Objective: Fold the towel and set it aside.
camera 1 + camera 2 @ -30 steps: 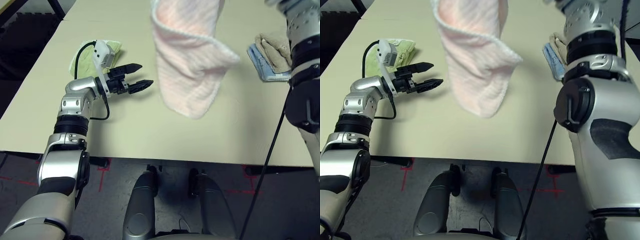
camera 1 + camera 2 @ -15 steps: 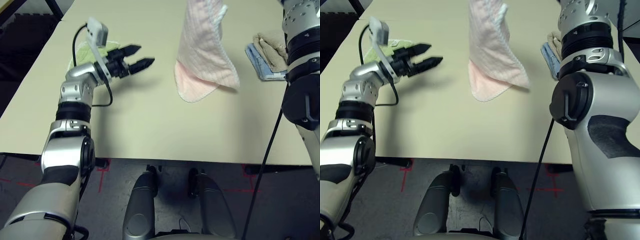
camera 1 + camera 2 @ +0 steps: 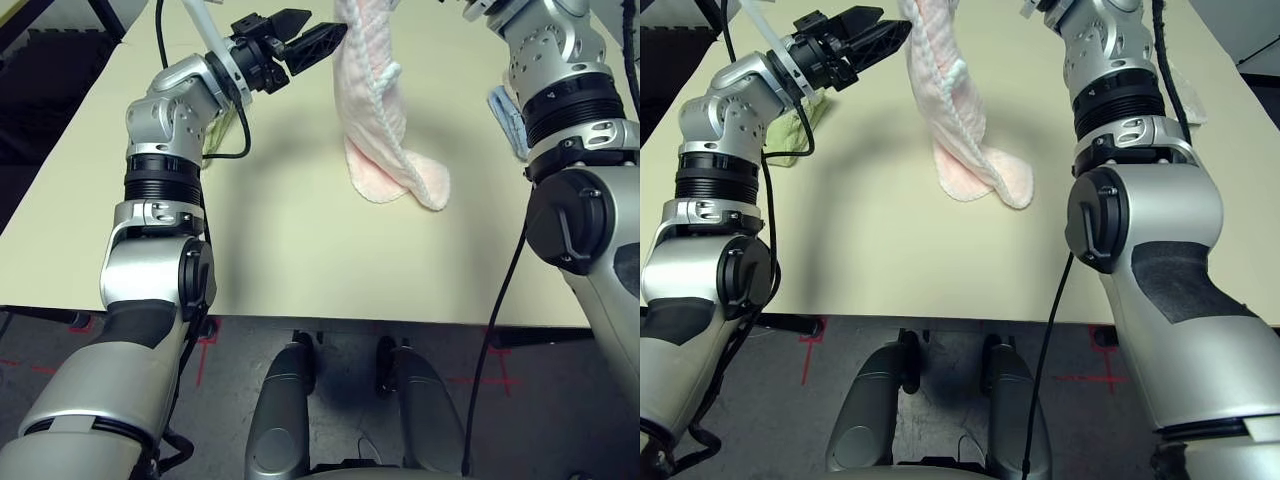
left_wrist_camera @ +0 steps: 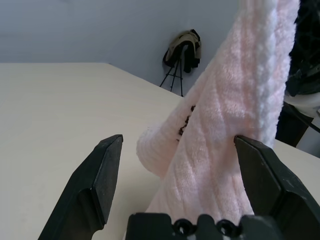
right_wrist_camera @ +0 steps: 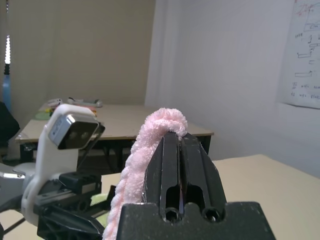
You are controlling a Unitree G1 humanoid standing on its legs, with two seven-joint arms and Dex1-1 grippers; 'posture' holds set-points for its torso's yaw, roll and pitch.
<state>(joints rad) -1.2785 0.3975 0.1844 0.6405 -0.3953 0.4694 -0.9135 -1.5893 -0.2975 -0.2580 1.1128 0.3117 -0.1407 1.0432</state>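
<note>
Right wrist view first: the right gripper (image 5: 180, 145) has its two black fingers pressed together, clamped on a bunched edge of the pale pink terry towel with white stitched edging (image 5: 145, 150), which curls over the fingertips and trails down one side. Head camera now, and that towel (image 3: 375, 110) hangs in a twisted rope from up high at the far side of the scene, its lower end folded over and resting on the beige table (image 3: 290, 240) near the middle. The left gripper (image 3: 318, 35) is raised on the left, pointing right toward the hanging cloth, fingers spread wide apart and holding nothing. Left wrist view shows the pink cloth sitting in the gap between those parted fingers (image 4: 97, 170), close beside one of them; whether it touches I cannot tell. A light green folded towel (image 3: 790, 135) lies on the table at the far left, partly hidden behind the left forearm. A blue folded cloth (image 3: 505, 115) peeks out at the far right behind the right arm
</note>
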